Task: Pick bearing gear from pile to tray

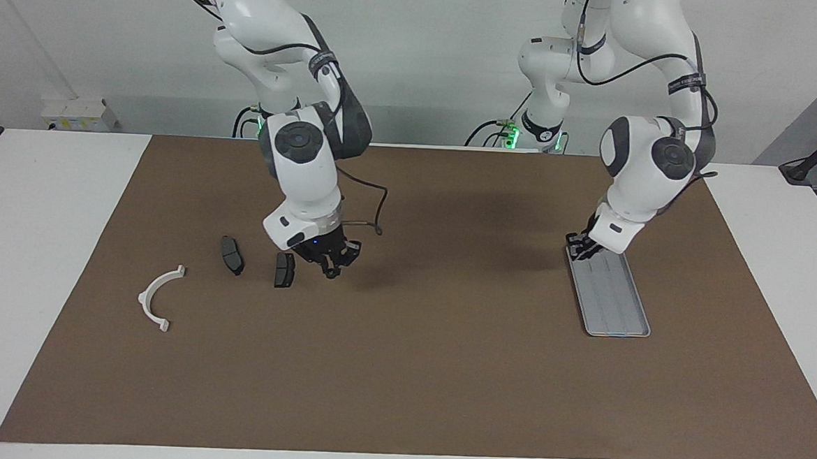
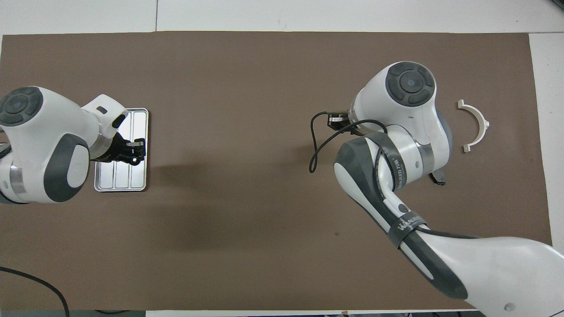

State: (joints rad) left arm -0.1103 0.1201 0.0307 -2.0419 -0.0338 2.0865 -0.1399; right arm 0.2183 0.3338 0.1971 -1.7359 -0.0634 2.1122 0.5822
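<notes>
The pile lies toward the right arm's end of the table: a white half-ring bracket (image 1: 160, 297) (image 2: 476, 125) and two dark grey brake pads (image 1: 232, 255) (image 1: 284, 270). In the overhead view the right arm hides the pads, except for one edge (image 2: 438, 178). No tiny black round piece shows. My right gripper (image 1: 333, 267) hangs well above the mat beside the nearer-set pad. The silver ridged tray (image 1: 618, 303) (image 2: 134, 119) lies toward the left arm's end. My left gripper (image 1: 579, 245) (image 2: 134, 152) is low over the tray's end nearest the robots, partly closed.
A brown mat (image 1: 429, 370) covers most of the white table. A black cable (image 1: 374, 214) loops from the right wrist. Nothing shows on the tray floor.
</notes>
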